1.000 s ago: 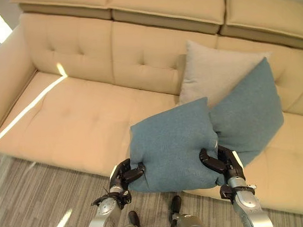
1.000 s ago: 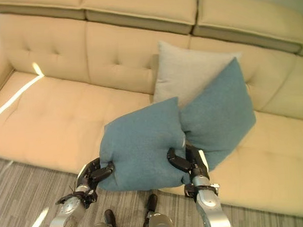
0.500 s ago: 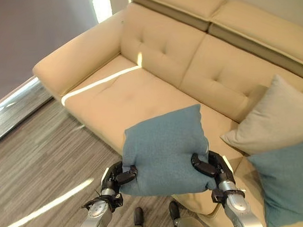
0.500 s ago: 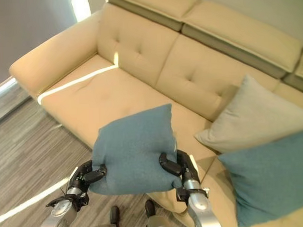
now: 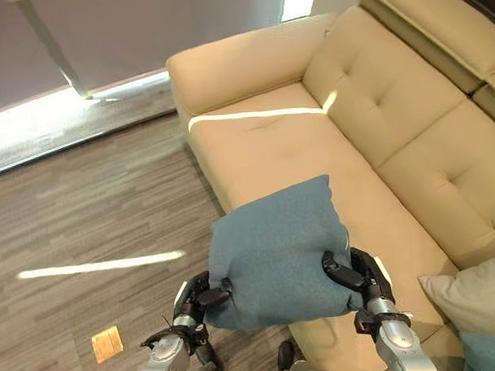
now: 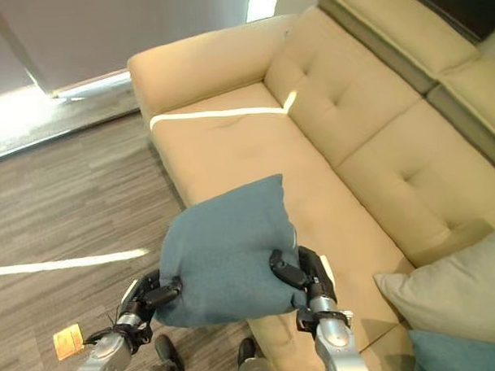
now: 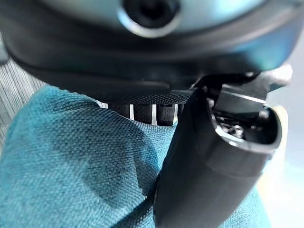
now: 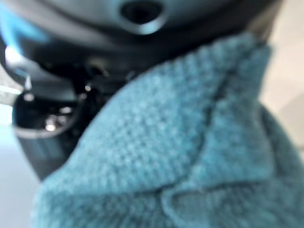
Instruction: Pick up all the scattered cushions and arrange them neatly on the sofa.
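One teal cushion point(image 5: 276, 254) held up at lower centre of the head views, over the front edge of the beige sofa point(image 5: 311, 142) and the wood-look floor point(image 5: 86, 215). Pinched at its lower left corner by the left robot hand point(image 5: 204, 294), thumb curled onto the fabric; same grip seen close in the left wrist view, dark thumb pressed into teal weave point(image 7: 85, 171). Clamped at its lower right corner by the right robot hand point(image 5: 358, 278), fingers curled over the cloth; right wrist view blurred, though teal fabric point(image 8: 190, 156) seems bunched against the palm.

Counted in the right eye view: three cushions in all. One in the hands, one light grey cushion point(image 6: 455, 296) leaning on the sofa seat at the right edge, and a corner of a second teal cushion point(image 6: 461, 353) at the lower right, just below the grey one and touching it.

Left end of the sofa seat bare, crossed by a strip of sunlight point(image 5: 257, 114). One small tan square tag point(image 5: 107, 343) on the floor at lower left.
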You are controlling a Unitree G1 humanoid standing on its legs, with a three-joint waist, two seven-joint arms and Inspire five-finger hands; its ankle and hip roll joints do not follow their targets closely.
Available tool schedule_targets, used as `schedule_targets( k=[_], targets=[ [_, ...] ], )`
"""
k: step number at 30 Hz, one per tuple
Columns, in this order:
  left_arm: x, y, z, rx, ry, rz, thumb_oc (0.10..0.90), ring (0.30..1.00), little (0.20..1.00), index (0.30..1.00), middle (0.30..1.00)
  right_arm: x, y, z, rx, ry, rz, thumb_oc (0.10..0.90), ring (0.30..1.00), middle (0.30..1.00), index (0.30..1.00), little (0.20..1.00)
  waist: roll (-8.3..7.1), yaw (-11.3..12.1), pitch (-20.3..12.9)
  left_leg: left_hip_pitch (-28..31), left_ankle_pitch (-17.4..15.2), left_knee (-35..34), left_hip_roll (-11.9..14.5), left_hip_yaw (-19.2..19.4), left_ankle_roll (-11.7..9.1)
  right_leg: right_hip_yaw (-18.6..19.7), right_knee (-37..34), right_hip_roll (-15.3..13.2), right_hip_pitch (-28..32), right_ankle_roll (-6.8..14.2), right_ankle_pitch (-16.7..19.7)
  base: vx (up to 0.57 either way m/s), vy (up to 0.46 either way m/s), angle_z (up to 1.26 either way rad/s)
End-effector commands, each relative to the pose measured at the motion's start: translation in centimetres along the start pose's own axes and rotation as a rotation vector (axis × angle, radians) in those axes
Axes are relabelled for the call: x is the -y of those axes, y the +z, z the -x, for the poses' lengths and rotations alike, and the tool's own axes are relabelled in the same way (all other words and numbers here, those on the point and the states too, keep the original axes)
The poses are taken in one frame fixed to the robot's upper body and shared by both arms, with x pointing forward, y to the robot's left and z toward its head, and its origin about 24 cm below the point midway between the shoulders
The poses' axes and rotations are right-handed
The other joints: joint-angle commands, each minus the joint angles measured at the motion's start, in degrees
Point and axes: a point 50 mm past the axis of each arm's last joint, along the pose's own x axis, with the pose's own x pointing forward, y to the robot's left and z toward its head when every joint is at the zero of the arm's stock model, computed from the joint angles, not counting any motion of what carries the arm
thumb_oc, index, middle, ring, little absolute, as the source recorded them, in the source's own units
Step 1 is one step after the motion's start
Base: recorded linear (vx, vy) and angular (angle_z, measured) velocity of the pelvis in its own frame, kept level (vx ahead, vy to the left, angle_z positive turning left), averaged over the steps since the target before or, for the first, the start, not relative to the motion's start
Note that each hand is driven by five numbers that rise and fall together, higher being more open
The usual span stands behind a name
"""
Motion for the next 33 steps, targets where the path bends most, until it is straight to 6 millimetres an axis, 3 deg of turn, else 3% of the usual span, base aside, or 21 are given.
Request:
schedule_targets(
  k=[1,4,6,8,10,11,13,18,19,22,24,25,26,27,28,31,32,33],
  targets=[
    [4.2,5.7,-0.1,0.292,-0.244,-0.035,0.4,0.3,0.3,0.3,0.3,-1.3,6.2,-1.4,0.31,0.067,-0.059,0.4,0.3,0.3,0.3,0.3,-1.72,0.55,-4.5,2.0,-6.02,0.97,0.74,0.73,0.3,6.23,12.85,-1.07,-3.15,5.42,-1.97,0.14,0.214,0.01],
    [4.0,6.2,-0.3,0.309,-0.241,-0.073,0.4,0.3,0.3,0.3,0.3,-1.9,6.5,-1.4,0.321,0.091,-0.059,0.4,0.3,0.3,0.3,0.3,-1.38,-0.13,-3.46,4.5,-7.27,-0.18,-1.43,0.2,2.1,10.13,22.04,-1.74,-6.65,6.83,1.3,0.2,0.25,0.06],
    [3.9,6.1,-0.3,0.305,-0.234,-0.073,0.4,0.3,0.3,0.3,0.3,-2.0,6.4,-1.2,0.319,0.095,-0.064,0.4,0.3,0.3,0.3,0.3,-0.48,-1.49,-3.24,6.68,-6.62,-1.86,-1.57,-0.05,2.58,12.59,24.13,1.48,-10.2,5.12,0.91,0.22,0.129,0.2],
    [4.0,5.6,-0.3,0.287,-0.239,-0.048,0.4,0.3,0.3,0.3,0.3,-1.5,6.1,-1.0,0.307,0.086,-0.071,0.4,0.3,0.3,0.3,0.3,0.31,-4.0,-2.42,9.95,-7.01,-4.37,-2.78,-2.7,2.21,14.79,19.62,5.75,-13.19,3.72,-2.49,0.36,0.1,0.3],
    [4.0,5.4,-0.3,0.277,-0.243,-0.049,0.4,0.3,0.3,0.3,0.3,-1.4,6.0,-1.0,0.304,0.082,-0.08,0.4,0.3,0.3,0.3,0.3,0.24,-4.57,-2.36,10.74,-7.44,-4.84,-3.24,-3.38,2.16,15.27,16.64,6.56,-14.13,3.46,-2.34,0.3,-0.002,0.7],
    [4.1,5.1,-0.3,0.266,-0.25,-0.046,0.4,0.3,0.3,0.3,0.3,-1.2,5.7,-0.9,0.292,0.073,-0.097,0.4,0.3,0.3,0.3,0.3,-0.08,-5.56,-2.52,12.19,-8.08,-5.81,-4.25,-4.9,1.72,15.71,9.36,7.36,-16.47,3.75,-0.1,0.4,-0.05,0.87],
    [4.1,4.9,-0.4,0.256,-0.248,-0.05,0.4,0.3,0.3,0.3,0.3,-1.1,5.4,-0.8,0.282,0.072,-0.104,0.4,0.3,0.3,0.3,0.3,-0.19,-6.23,-2.35,13.93,-8.98,-6.15,-4.92,-5.75,1.25,13.83,5.18,7.07,-18.33,4.3,2.44,0.3,-0.04,0.63],
    [4.5,4.7,-0.4,0.253,-0.267,-0.046,0.4,0.3,0.3,0.3,0.3,-0.6,4.8,-0.2,0.268,0.054,-0.102,0.4,0.3,0.3,0.3,0.3,-0.35,-7.04,-2.48,15.92,-10.99,-5.12,-5.86,-6.85,1.14,10.35,3.21,6.23,-17.44,3.97,3.27,0.22,-0.058,0.43],
    [4.8,3.9,-0.1,0.23,-0.274,-0.018,0.4,0.3,0.3,0.3,0.3,0.4,4.0,0.3,0.238,0.027,-0.097,0.4,0.3,0.3,0.3,0.3,0.1,-8.14,-3.52,16.84,-12.93,-1.47,-5.95,-7.67,-0.01,11.81,4.52,7.1,-15.56,2.18,3.02,0.36,-0.15,0.48],
    [5.0,3.4,0.2,0.217,-0.279,-0.006,0.4,0.3,0.3,0.3,0.3,1.1,3.6,0.6,0.226,0.011,-0.089,0.4,0.3,0.3,0.3,0.3,0.97,-8.89,-3.86,16.35,-11.11,4.55,-4.5,-7.55,-2.77,11.18,3.49,7.98,-12.7,0.65,2.41,0.23,-0.119,0.43],
    [4.8,3.3,0.4,0.213,-0.279,0.006,0.4,0.3,0.3,0.3,0.3,1.4,3.5,0.6,0.218,0.011,-0.075,0.4,0.3,0.3,0.3,0.3,0.85,-8.46,-3.89,13.58,-6.7,14.02,-2.15,-7.57,-5.73,11.38,2.38,8.75,-9.88,-1.02,1.5,0.26,-0.183,0.2],
    [4.7,3.5,0.3,0.216,-0.273,0.008,0.4,0.3,0.3,0.3,0.3,1.8,3.4,0.6,0.211,-0.003,-0.074,0.4,0.3,0.3,0.3,0.3,-0.27,-7.58,-3.76,10.55,-3.34,21.38,-0.49,-7.36,-7.44,11.95,1.45,8.93,-7.41,-2.58,0.44,0.2,-0.153,-0.05],
    [4.7,3.5,0.3,0.216,-0.273,0.008,0.4,0.3,0.3,0.3,0.3,1.8,3.4,0.6,0.211,-0.003,-0.075,0.4,0.3,0.3,0.3,0.3,-0.25,-7.53,-3.72,10.49,-3.44,21.59,-0.39,-7.35,-7.48,11.96,1.44,9.01,-7.39,-2.62,0.44,0.28,-0.176,-0.32],
    [4.6,3.4,0.3,0.21,-0.271,0.002,0.4,0.3,0.3,0.3,0.3,1.9,3.0,0.7,0.19,-0.01,-0.078,0.4,0.3,0.3,0.3,0.3,-1.59,-6.59,-3.62,7.05,-3.86,24.83,0.85,-6.89,-6.36,12.74,1.29,8.44,-5.54,-3.2,-0.56,0.13,-0.073,-0.44],
    [4.6,3.4,0.3,0.21,-0.271,0.002,0.4,0.3,0.3,0.3,0.3,1.9,3.0,0.7,0.19,-0.01,-0.078,0.4,0.3,0.3,0.3,0.3,-1.52,-6.53,-3.56,6.97,-4.07,25.13,0.99,-6.86,-6.35,12.77,1.31,8.54,-5.52,-3.2,-0.6,0.21,-0.084,-0.35],
    [4.6,3.4,0.4,0.204,-0.278,-0.014,0.4,0.3,0.3,0.3,0.3,2.0,3.0,0.6,0.184,-0.018,-0.07,0.4,0.3,0.3,0.3,0.3,-2.4,-5.15,-3.78,4.05,-8.84,18.8,1.55,-7.51,-3.33,14.87,0.86,8.19,-3.74,-2.2,-2.05,0.22,0.03,-0.22],
    [4.7,3.5,0.4,0.208,-0.278,-0.026,0.4,0.3,0.3,0.3,0.3,1.9,3.1,0.5,0.19,-0.018,-0.062,0.4,0.3,0.3,0.3,0.3,-2.36,-4.69,-3.83,3.29,-8.32,13.66,1.31,-9.63,-3.06,16.13,1.22,8.58,-3.61,-1.82,-2.65,0.32,0.134,-0.49],
    [4.9,4.0,0.2,0.229,-0.277,-0.029,0.4,0.3,0.3,0.3,0.3,1.7,3.6,0.1,0.209,-0.013,-0.057,0.4,0.3,0.3,0.3,0.3,-1.76,-3.2,-3.36,1.41,-3.76,5.28,1.2,-15.47,-3.82,19.36,2.43,9.8,-2.76,-1.64,-3.51,0.33,0.129,-0.64]
  ],
)
